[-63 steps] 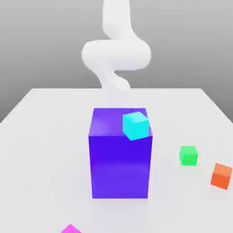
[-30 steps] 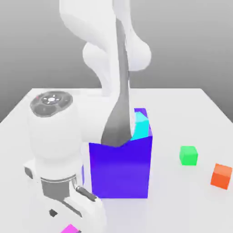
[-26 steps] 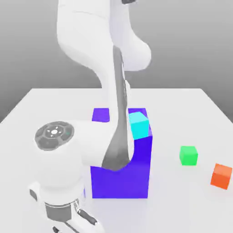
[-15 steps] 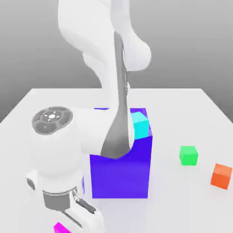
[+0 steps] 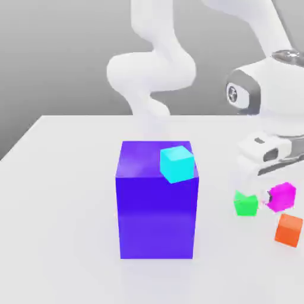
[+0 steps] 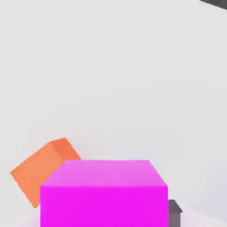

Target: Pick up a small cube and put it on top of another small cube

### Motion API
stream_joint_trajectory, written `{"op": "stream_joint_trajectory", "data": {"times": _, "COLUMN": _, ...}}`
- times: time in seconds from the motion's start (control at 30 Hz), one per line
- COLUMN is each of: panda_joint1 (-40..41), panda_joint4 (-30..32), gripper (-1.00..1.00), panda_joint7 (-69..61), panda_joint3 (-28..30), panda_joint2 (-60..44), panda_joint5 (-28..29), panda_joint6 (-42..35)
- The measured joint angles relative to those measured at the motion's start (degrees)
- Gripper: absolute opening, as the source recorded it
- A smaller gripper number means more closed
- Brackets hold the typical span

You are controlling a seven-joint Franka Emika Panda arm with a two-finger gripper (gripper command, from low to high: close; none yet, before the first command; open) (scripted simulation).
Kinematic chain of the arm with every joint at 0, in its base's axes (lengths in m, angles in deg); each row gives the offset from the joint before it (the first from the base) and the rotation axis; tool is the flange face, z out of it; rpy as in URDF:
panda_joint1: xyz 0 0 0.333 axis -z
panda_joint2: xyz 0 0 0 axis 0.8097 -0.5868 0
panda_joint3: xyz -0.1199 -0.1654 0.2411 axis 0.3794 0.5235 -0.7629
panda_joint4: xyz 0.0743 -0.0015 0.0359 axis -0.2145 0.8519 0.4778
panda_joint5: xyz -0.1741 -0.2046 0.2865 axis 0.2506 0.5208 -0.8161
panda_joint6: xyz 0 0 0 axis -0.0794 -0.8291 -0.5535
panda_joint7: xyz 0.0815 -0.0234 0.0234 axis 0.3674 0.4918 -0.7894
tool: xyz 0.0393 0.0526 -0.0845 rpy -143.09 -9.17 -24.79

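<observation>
My gripper (image 5: 279,198) is shut on the small magenta-pink cube (image 5: 282,195), holding it just above the table at the exterior view's right. The cube hangs between a green cube (image 5: 245,203) to its left and an orange cube (image 5: 289,230) nearer the camera. In the hand view the magenta cube (image 6: 104,193) is close up, with the orange cube (image 6: 42,170) on the table beyond it and one dark fingertip (image 6: 174,212) beside it.
A tall blue-purple block (image 5: 156,208) stands mid-table with a cyan cube (image 5: 177,164) on its top right corner. The white arm curves down from behind the block to the right side. The white table (image 5: 59,196) spreads out to the left.
The arm has swung from the front left of the table to the right. It took the magenta cube off the table there and carried it over beside the green and orange cubes.
</observation>
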Motion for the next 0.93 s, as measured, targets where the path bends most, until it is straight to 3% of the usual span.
{"op": "stream_joint_trajectory", "data": {"times": 0.13, "panda_joint1": -7.5, "panda_joint4": 8.6, "gripper": -1.00, "panda_joint7": -4.6, "panda_joint3": -3.0, "panda_joint2": 7.4, "panda_joint5": -2.7, "panda_joint6": 0.6}}
{"op": "stream_joint_trajectory", "data": {"times": 0.27, "panda_joint1": -6.8, "panda_joint4": 11.0, "gripper": -1.00, "panda_joint7": -3.4, "panda_joint3": -4.7, "panda_joint2": 5.9, "panda_joint5": -1.0, "panda_joint6": 4.2}}
{"op": "stream_joint_trajectory", "data": {"times": 0.43, "panda_joint1": -3.7, "panda_joint4": 11.0, "gripper": -1.00, "panda_joint7": 1.9, "panda_joint3": -5.8, "panda_joint2": -1.6, "panda_joint5": 6.8, "panda_joint6": 11.3}}
{"op": "stream_joint_trajectory", "data": {"times": 0.53, "panda_joint1": -2.2, "panda_joint4": 11.0, "gripper": -1.00, "panda_joint7": 8.2, "panda_joint3": -4.7, "panda_joint2": -6.8, "panda_joint5": 15.9, "panda_joint6": 16.0}}
{"op": "stream_joint_trajectory", "data": {"times": 0.57, "panda_joint1": -2.1, "panda_joint4": 11.0, "gripper": 1.00, "panda_joint7": 10.4, "panda_joint3": -3.9, "panda_joint2": -8.3, "panda_joint5": 19.1, "panda_joint6": 17.2}}
{"op": "stream_joint_trajectory", "data": {"times": 0.77, "panda_joint1": -1.8, "panda_joint4": 11.0, "gripper": 1.00, "panda_joint7": 11.5, "panda_joint3": -3.5, "panda_joint2": -9.1, "panda_joint5": 20.8, "panda_joint6": 17.8}}
{"op": "stream_joint_trajectory", "data": {"times": 0.93, "panda_joint1": -6.0, "panda_joint4": 11.0, "gripper": 1.00, "panda_joint7": 3.7, "panda_joint3": -2.9, "panda_joint2": -2.7, "panda_joint5": 9.4, "panda_joint6": 12.3}}
